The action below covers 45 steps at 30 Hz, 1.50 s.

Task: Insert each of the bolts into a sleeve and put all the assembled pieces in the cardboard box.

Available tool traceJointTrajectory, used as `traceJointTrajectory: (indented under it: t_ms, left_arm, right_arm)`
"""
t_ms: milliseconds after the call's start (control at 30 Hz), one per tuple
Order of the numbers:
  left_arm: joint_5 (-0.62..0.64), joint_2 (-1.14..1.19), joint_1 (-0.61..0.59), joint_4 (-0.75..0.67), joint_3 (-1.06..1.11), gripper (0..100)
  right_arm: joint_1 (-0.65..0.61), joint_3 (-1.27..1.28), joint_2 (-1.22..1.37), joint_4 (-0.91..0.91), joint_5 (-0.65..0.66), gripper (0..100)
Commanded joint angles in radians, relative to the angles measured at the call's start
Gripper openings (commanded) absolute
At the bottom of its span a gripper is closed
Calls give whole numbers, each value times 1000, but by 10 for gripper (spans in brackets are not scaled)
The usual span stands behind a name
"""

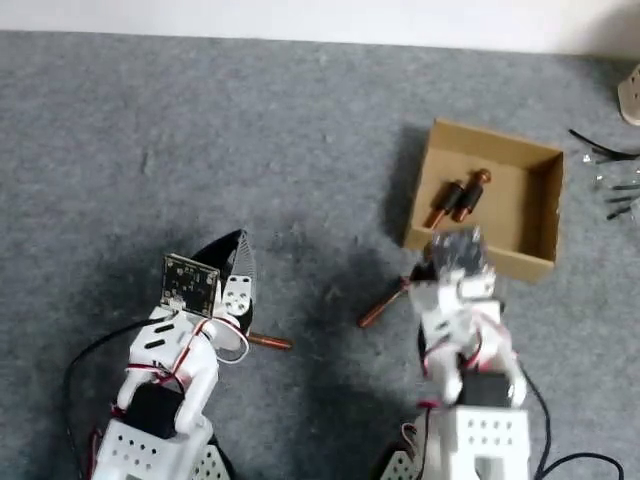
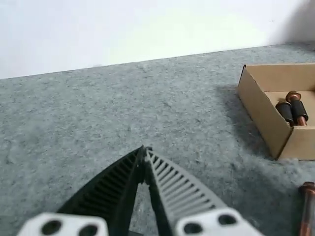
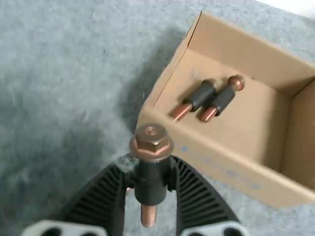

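Note:
My right gripper (image 3: 149,165) is shut on an assembled piece, a black sleeve (image 3: 150,186) with a copper bolt through it, hex head (image 3: 151,140) up. It hangs just short of the near wall of the cardboard box (image 3: 224,162). From above, a loose bolt's copper shaft (image 1: 383,303) sticks out from under the right gripper (image 1: 424,277) beside the cardboard box (image 1: 548,215). Two assembled pieces (image 1: 455,200) lie side by side inside it. My left gripper (image 2: 144,150) is shut on nothing, low over the carpet. A loose bolt (image 1: 268,341) lies beside the left arm.
Grey carpet covers the table, with open floor left of the box and between the arms. Black cables and small parts (image 1: 612,185) lie past the box at the right edge. A white surface (image 1: 300,15) borders the far side.

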Motion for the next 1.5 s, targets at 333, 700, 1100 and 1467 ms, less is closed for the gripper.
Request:
traceJointTrajectory:
  t_ms: [333,700,1100,1467]
  left_arm:
    - [-9,-2,-8,0,22,7]
    - [-9,-2,-8,0,22,7]
    - [-9,-2,-7,0,22,7]
    - [-9,-2,-7,0,22,7]
  right_arm:
    - [127,-1435,1313,406,-233,5]
    - [185,-2094,1873,776,-302,10]
    - [133,-2388,2015,1043,-166,274]
    - [122,-2588,1906,1096,-247,278]
